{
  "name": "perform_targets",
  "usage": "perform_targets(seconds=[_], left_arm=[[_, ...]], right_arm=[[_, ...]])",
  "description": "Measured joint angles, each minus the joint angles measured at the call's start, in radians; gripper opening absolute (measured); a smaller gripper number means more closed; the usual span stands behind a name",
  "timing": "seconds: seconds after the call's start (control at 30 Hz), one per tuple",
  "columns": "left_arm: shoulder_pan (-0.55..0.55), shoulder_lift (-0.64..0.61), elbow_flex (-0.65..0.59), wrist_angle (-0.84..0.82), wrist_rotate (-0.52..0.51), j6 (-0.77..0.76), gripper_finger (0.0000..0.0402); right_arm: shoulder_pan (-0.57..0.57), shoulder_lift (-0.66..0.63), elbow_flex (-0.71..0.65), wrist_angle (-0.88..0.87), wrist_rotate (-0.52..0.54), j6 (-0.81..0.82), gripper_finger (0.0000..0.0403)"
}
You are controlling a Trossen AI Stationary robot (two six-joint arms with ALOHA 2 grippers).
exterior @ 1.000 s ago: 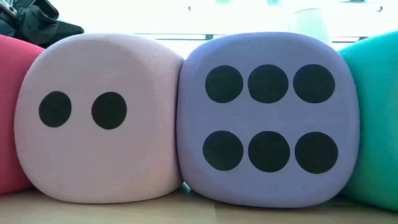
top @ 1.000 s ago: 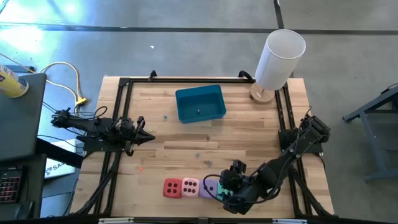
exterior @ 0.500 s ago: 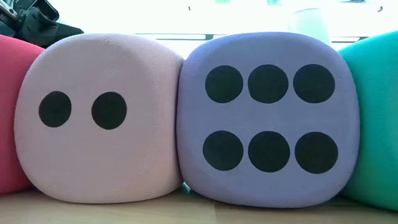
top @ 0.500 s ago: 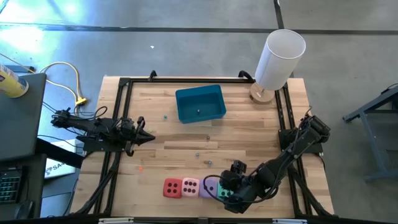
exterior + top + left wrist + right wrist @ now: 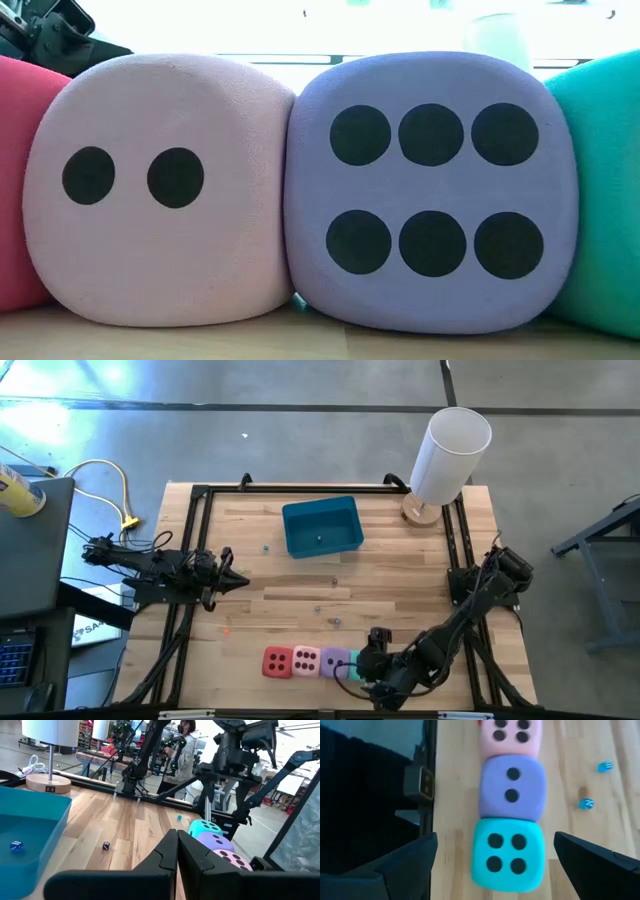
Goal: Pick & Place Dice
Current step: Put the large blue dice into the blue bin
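Observation:
Four dice stand side by side in a row near the table's front edge: red (image 5: 277, 661), pink (image 5: 306, 660), purple (image 5: 335, 661) and teal (image 5: 506, 854). In the high view the teal one is mostly covered by my right gripper (image 5: 362, 670). This gripper hangs open above the teal die, slanting down. Its fingers (image 5: 405, 865) stand wide apart on either side of the die, touching nothing. My left gripper (image 5: 240, 579) waits shut and level at the table's left side.
A blue bin (image 5: 321, 526) sits at the far middle with a tiny blue die (image 5: 16, 846) in it. A white cylinder lamp (image 5: 448, 455) stands at the far right corner. Some tiny dice (image 5: 336, 622) lie on the bare wood between bin and row.
My right gripper has gone down and toward the table's near edge over the teal die, rolling about its own axis as it went. The dice have kept still.

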Motion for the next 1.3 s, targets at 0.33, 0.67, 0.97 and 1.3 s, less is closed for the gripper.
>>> perform_targets(seconds=[0.33, 0.67, 0.97, 1.3], left_arm=[[0.0, 0.0, 0.0, -0.001, 0.0, -0.002, 0.0], [0.0, 0.0, 0.0, -0.012, 0.0, -0.004, 0.0], [0.0, 0.0, 0.0, -0.013, 0.0, -0.004, 0.0], [0.0, 0.0, 0.0, -0.014, 0.0, -0.003, 0.0]], right_arm=[[-0.017, 0.0, -0.099, 0.105, -0.001, 0.001, 0.0392], [-0.013, 0.0, -0.172, 0.169, -0.001, 0.023, 0.0392], [-0.012, 0.0, -0.212, 0.181, -0.002, 0.053, 0.0392], [-0.013, 0.0, -0.235, 0.223, -0.003, 0.054, 0.0392]])
